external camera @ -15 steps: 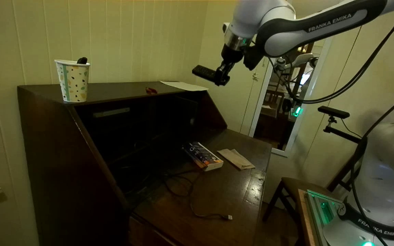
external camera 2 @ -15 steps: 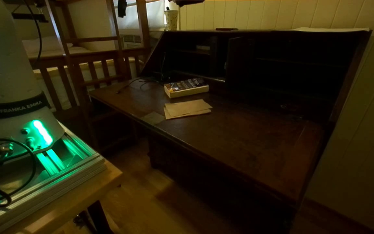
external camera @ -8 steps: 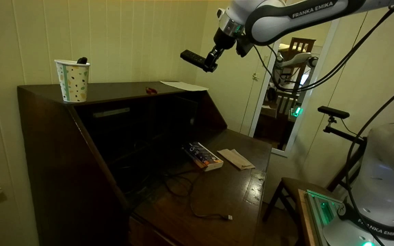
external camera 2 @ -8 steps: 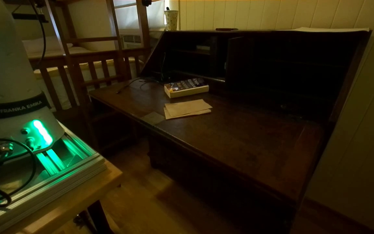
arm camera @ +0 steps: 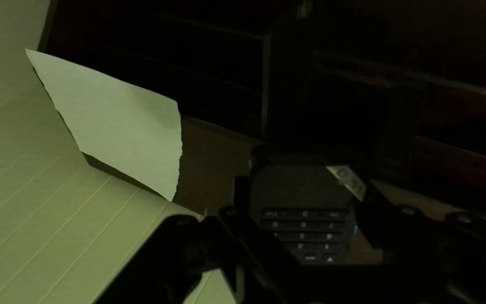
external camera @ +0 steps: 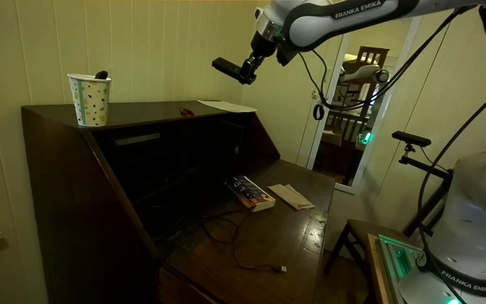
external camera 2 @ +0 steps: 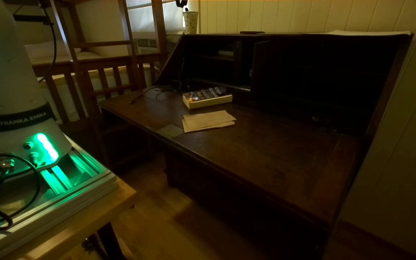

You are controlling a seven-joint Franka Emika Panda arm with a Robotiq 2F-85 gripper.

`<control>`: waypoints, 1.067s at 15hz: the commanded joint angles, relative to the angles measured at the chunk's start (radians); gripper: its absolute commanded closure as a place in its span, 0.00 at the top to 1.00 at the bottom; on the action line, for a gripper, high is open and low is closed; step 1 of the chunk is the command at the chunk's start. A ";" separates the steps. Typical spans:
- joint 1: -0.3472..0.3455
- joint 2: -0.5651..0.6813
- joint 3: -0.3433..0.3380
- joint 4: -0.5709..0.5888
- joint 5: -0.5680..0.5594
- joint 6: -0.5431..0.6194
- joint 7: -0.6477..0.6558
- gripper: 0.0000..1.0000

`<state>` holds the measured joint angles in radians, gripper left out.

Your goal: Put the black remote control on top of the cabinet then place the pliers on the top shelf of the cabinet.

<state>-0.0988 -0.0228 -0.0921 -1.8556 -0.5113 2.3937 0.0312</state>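
Left to right, in an exterior view: a tall white spotted cup (external camera: 87, 101) is standing at the front left corner of the top of the dark brown wooden cabinet (external camera: 141, 110), a rounded black thing (external camera: 101, 75) poking out of its rim. The top's brown wood is showing in a broad strip along the front edge, up to the small red-handled pliers (external camera: 187, 112) lying just behind that edge. A narrower strip is running on to the white paper sheet (external camera: 228, 106), which is lying at the right end.

Slim, flat black remote control (external camera: 227, 67) is hanging in the air, higher than the cabinet top; can't tell if it's straight over it. Wrist view is showing rows of keys with pale digits, upside down there, and a plain, rounded-cornered gripped end. Black two-finger gripper (external camera: 249, 78) is pinching it near that end, jaws narrow on its sides. Long axis is running up and left from the gripper, tilted, free end pointing left, keys facing up.
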 commanded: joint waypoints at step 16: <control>0.037 0.499 0.045 0.673 0.320 -0.297 -0.184 0.36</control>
<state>-0.0705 0.3723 -0.0422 -1.3079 -0.2300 2.1479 -0.2204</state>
